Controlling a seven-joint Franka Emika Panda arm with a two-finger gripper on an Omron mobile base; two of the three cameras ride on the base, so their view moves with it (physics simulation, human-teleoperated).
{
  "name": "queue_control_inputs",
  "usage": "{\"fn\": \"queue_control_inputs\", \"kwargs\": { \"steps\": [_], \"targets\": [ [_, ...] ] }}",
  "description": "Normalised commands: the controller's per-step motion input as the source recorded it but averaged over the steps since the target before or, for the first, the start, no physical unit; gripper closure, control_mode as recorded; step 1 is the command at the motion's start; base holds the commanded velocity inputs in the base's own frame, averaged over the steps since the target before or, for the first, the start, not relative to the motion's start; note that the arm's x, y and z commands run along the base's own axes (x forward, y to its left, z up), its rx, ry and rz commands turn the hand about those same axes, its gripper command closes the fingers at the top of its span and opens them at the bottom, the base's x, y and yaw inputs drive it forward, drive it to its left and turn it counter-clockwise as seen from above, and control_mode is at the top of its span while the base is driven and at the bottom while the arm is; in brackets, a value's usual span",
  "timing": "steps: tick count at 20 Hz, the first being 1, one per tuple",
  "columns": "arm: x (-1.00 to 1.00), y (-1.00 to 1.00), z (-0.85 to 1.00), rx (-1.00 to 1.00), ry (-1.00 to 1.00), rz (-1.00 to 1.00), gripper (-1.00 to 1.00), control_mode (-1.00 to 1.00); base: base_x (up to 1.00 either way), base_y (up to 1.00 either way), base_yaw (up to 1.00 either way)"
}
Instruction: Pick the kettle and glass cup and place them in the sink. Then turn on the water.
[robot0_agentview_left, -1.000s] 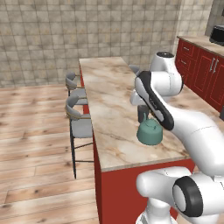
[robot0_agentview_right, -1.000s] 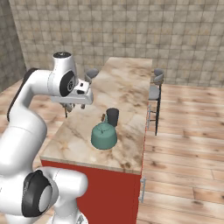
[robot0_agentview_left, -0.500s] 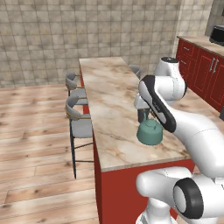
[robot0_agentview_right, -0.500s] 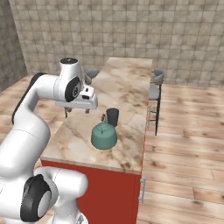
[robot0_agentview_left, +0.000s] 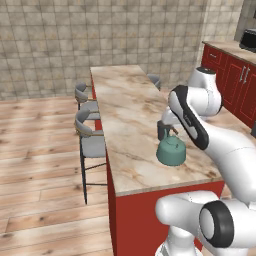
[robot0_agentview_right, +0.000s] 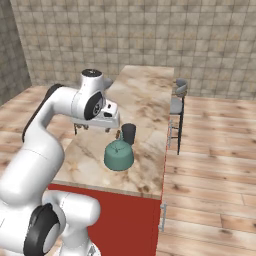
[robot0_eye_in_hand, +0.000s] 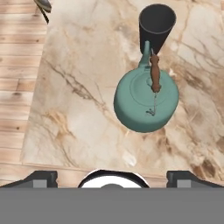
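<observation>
The teal-green kettle (robot0_agentview_left: 171, 151) (robot0_agentview_right: 119, 155) (robot0_eye_in_hand: 146, 101) stands on the marble island counter (robot0_agentview_left: 125, 107) near its front end, upright, with its brown handle arched over the lid. The dark glass cup (robot0_agentview_left: 163, 131) (robot0_agentview_right: 129, 133) (robot0_eye_in_hand: 157, 24) stands upright just beyond it, almost touching. My gripper (robot0_agentview_right: 97, 127) (robot0_eye_in_hand: 112, 177) hangs above the counter beside the kettle, pointing down. It is open, its fingertips (robot0_eye_in_hand: 41, 177) wide apart with nothing between them. The sink and the water are out of view.
Two grey bar stools (robot0_agentview_left: 90, 142) (robot0_agentview_right: 176, 102) stand along the island's left side over the wooden floor. Red cabinets (robot0_agentview_left: 235, 82) with a dark appliance (robot0_agentview_left: 248, 39) run behind on one side. The counter's front edge (robot0_eye_in_hand: 65, 164) lies close below the kettle.
The arm has shifted slightly toward the kettle and cup, bringing the hand a little closer to them. Kettle and cup have not moved.
</observation>
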Motion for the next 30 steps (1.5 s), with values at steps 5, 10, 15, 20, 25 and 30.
{"fn": "queue_control_inputs", "kwargs": {
  "steps": [5, 10, 15, 20, 25, 30],
  "targets": [
    [0.03, -0.22, 0.00, 0.03, 0.01, 0.00, -1.00, -1.00, 0.00, 0.00, 0.00],
    [0.08, -0.17, -0.03, 0.01, 0.00, 0.00, -1.00, -1.00, 0.00, 0.00, 0.00],
    [0.14, -0.12, -0.08, 0.00, 0.00, 0.00, -1.00, -1.00, 0.00, 0.00, 0.00],
    [0.14, -0.11, -0.12, 0.00, 0.00, 0.00, -1.00, -1.00, 0.00, 0.00, 0.00],
    [0.16, -0.07, -0.14, 0.00, 0.00, 0.00, -1.00, -1.00, 0.00, 0.00, 0.00],
    [0.17, -0.09, -0.13, 0.00, 0.00, 0.00, -1.00, -1.00, 0.00, 0.00, 0.00]
  ]
}}
